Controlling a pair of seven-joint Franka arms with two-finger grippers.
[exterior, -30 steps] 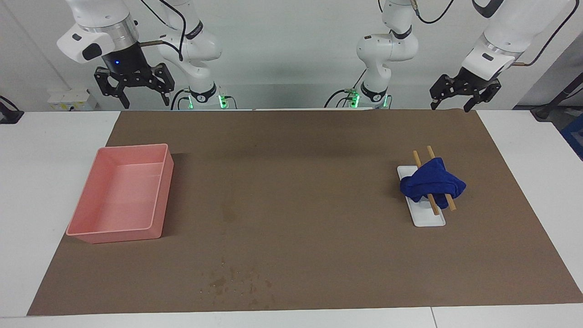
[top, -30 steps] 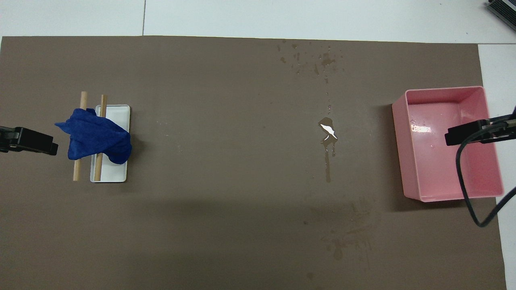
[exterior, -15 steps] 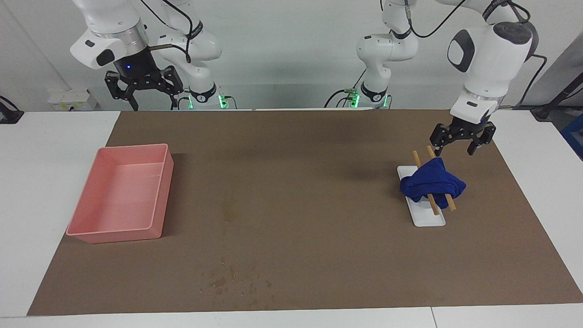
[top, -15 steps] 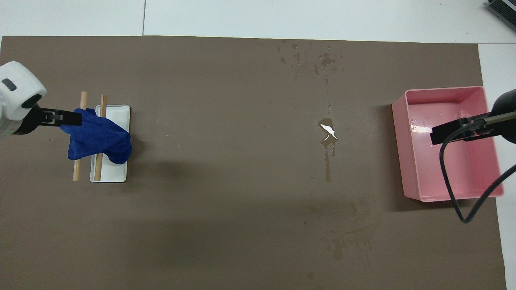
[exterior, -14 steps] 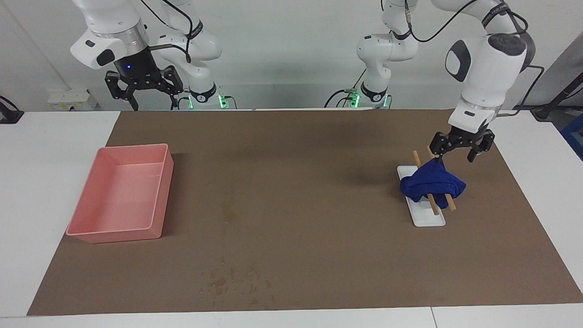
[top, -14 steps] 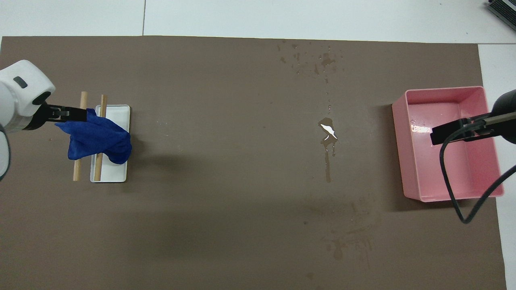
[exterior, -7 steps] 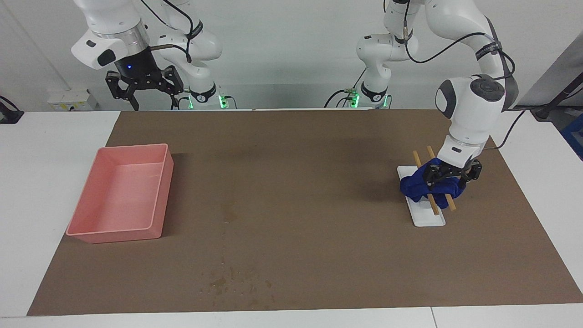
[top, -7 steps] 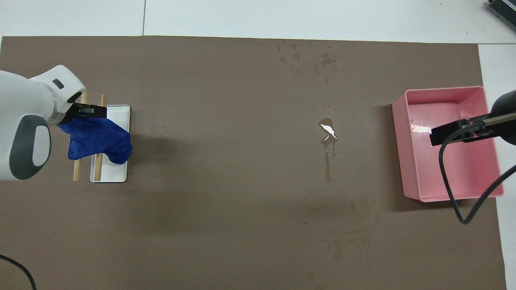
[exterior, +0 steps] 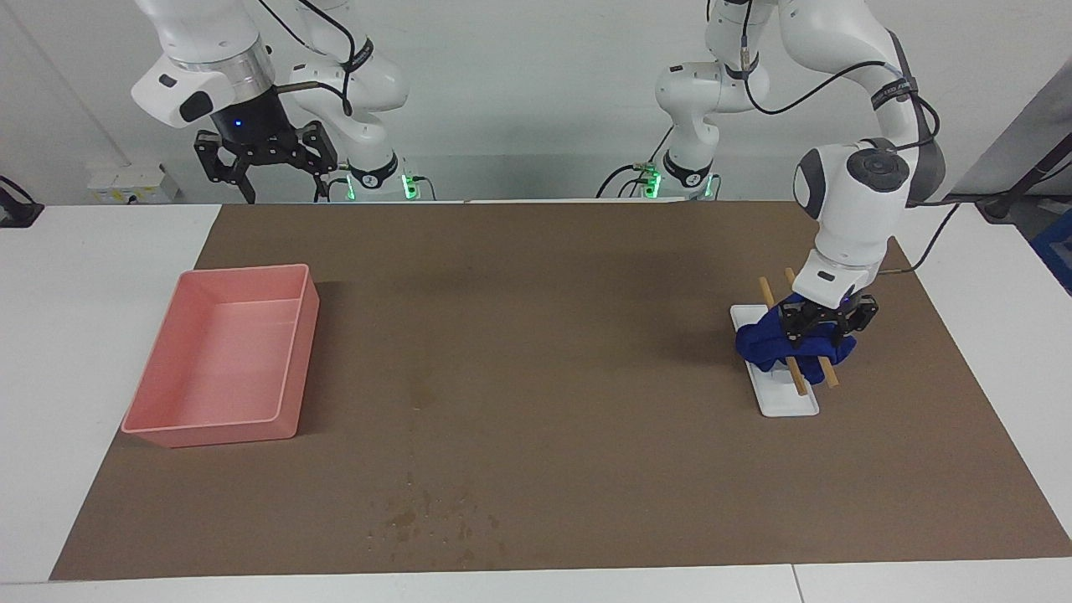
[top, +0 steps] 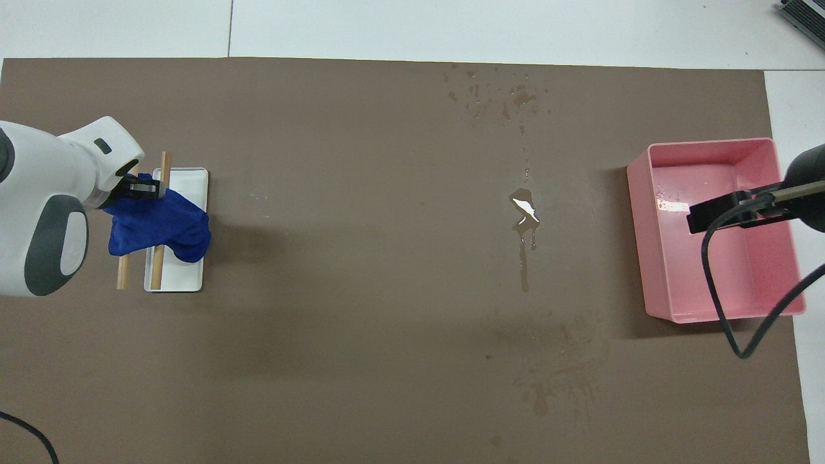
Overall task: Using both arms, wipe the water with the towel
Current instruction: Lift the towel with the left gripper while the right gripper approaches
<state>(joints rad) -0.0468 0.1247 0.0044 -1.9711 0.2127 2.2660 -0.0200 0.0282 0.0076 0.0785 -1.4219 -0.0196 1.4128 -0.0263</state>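
Observation:
The blue towel (exterior: 766,345) lies bunched over two wooden sticks (exterior: 765,289) on a small white dish (exterior: 794,404) toward the left arm's end of the table; it also shows in the overhead view (top: 169,225). My left gripper (exterior: 827,328) is down on the towel's top, its fingers spread astride the cloth; it also shows in the overhead view (top: 138,189). My right gripper (exterior: 264,162) waits open, raised over the pink tray (top: 709,143). The water (exterior: 421,390) is a faint dark blotch mid-table, shiny in the overhead view (top: 525,211).
The pink tray (exterior: 243,272) stands toward the right arm's end. Small dark speckles (exterior: 431,519) lie farther from the robots than the water. Faint dried streaks (top: 554,367) lie nearer to the robots. A brown mat (exterior: 569,276) covers the table.
My left arm has swung from beside the table's edge over to the towel and lowered onto it. My right gripper shifted slightly early on and has since held still. The towel has not moved.

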